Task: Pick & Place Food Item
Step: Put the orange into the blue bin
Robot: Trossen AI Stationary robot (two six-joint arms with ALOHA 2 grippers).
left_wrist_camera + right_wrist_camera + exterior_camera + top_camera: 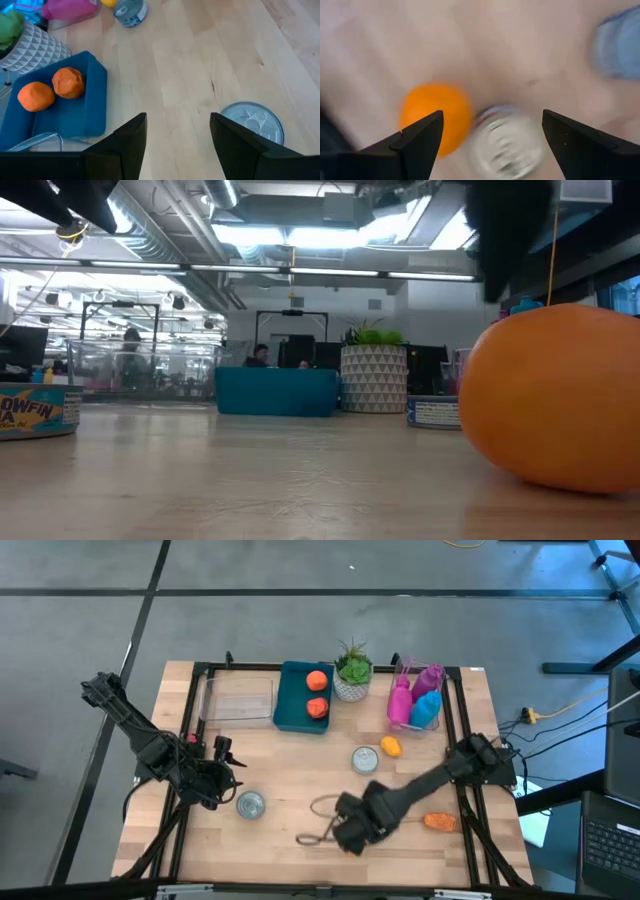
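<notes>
My right end effector hangs over the middle of the surface's near edge, its fingers spread wide with nothing between them. Past them, the right wrist view shows a blurred orange food item and a tin can side by side; I take these for an orange piece and a can by the near edge of the surface. My left end effector waits near the left edge, jaws partly apart and empty, beside a second can.

I judge this to be the approach step: nothing is picked yet. Two orange pieces already lie in the blue tray at the far edge, so the tray is likely the goal. Another orange item sits near the right edge. The next move calls for lining my open fingers around one loose piece without nudging the can beside it.

Which piece is meant I cannot tell. The right wrist view is smeared, and the low view is partly filled by one orange fruit.
</notes>
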